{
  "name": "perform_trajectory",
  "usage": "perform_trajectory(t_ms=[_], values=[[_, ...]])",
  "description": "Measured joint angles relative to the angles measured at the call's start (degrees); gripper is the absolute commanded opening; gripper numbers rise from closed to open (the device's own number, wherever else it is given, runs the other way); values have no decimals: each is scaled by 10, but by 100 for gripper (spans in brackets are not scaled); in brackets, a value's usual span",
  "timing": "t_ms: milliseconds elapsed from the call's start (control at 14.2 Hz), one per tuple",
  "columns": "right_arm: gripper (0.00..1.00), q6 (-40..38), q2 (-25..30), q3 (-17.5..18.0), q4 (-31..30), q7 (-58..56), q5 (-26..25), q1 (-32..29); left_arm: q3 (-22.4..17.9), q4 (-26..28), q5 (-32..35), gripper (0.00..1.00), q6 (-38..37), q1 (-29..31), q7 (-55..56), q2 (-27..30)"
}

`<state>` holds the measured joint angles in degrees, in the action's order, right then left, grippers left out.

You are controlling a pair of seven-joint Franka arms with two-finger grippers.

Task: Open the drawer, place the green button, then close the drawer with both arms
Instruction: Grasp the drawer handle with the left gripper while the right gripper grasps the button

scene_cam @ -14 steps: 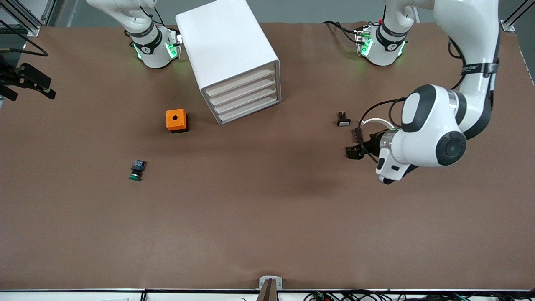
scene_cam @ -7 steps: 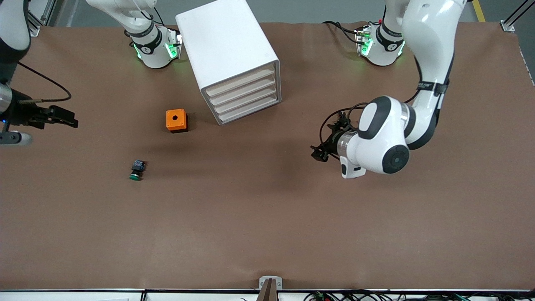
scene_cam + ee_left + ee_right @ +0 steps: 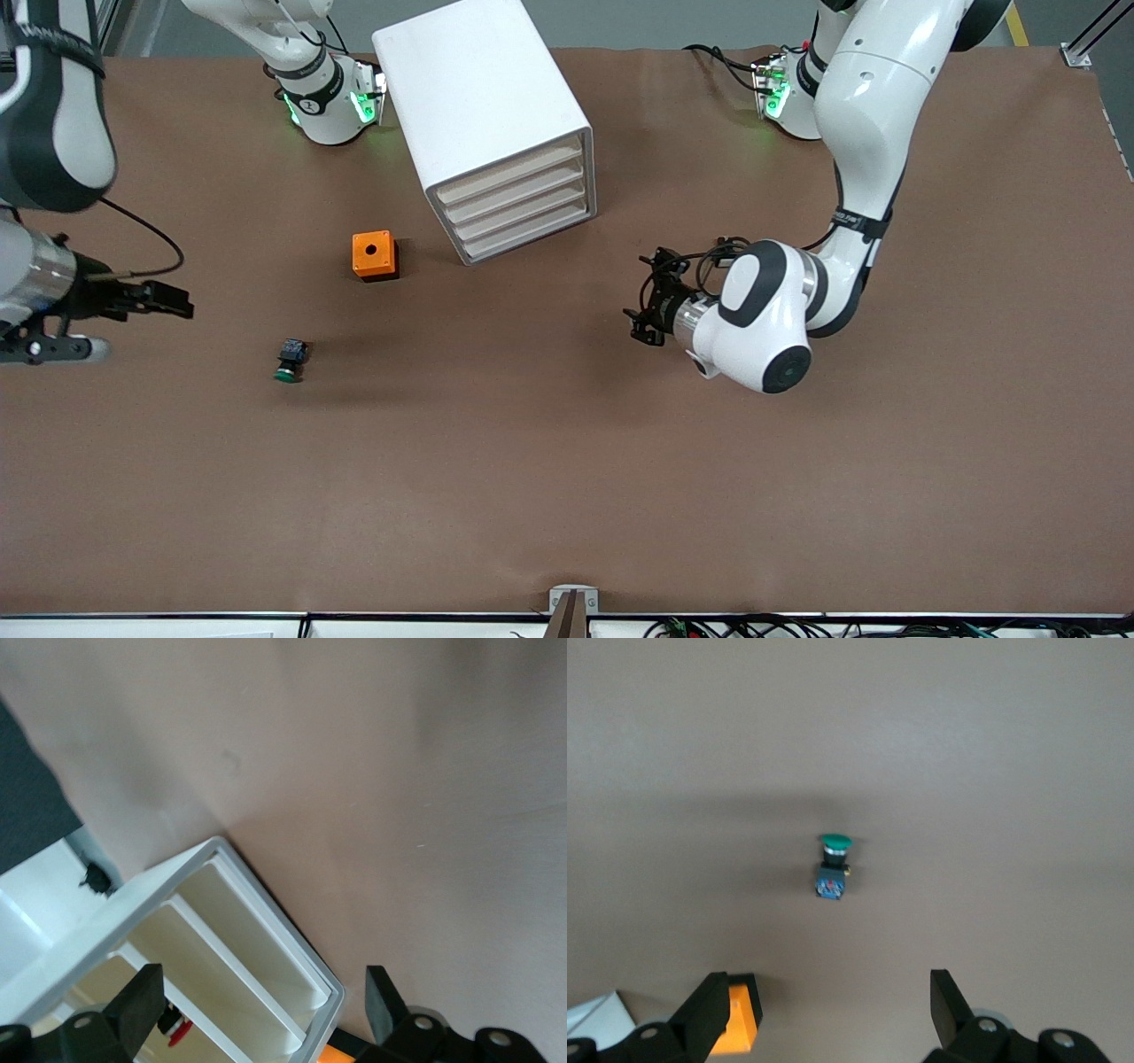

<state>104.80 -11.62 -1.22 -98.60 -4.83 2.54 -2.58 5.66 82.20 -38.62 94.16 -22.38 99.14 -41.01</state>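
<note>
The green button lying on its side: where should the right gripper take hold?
Grip the button across its black-and-blue body, coming straight down from above. It lies tipped over, green cap toward the front camera; the boxy body offers flatter sides than the round cap. The open right gripper is still high above the table.

The drawer cabinet (image 3: 493, 124) stands between the two arm bases. The orange box (image 3: 374, 255) sits just beside its drawer fronts, toward the right arm's end. The button (image 3: 289, 360) lies nearer the front camera than the box, well apart.
</note>
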Motion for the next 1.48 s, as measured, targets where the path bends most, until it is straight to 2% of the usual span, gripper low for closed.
perform_trajectory(t_ms=[141, 705, 917, 1340, 1481], values=[[100, 71, -5, 0, -57, 15, 17, 1, 3, -10, -13, 100, -7, -13, 51, -15], [100, 347, -6, 1, -264, 58, 19, 16, 4, -18, -117, 100, -92, -21, 190, -107], [100, 379, -18, 1, -287, 83, 19, 20, 4, -21, -156, 100, -107, -21, 211, -123], [100, 430, -69, 1, -288, 113, 19, 35, 5, -22, -187, 100, -112, -46, 240, -146], [100, 441, -85, -1, -288, 114, 19, 35, 5, -22, -189, 81, -112, -59, 240, -152]])
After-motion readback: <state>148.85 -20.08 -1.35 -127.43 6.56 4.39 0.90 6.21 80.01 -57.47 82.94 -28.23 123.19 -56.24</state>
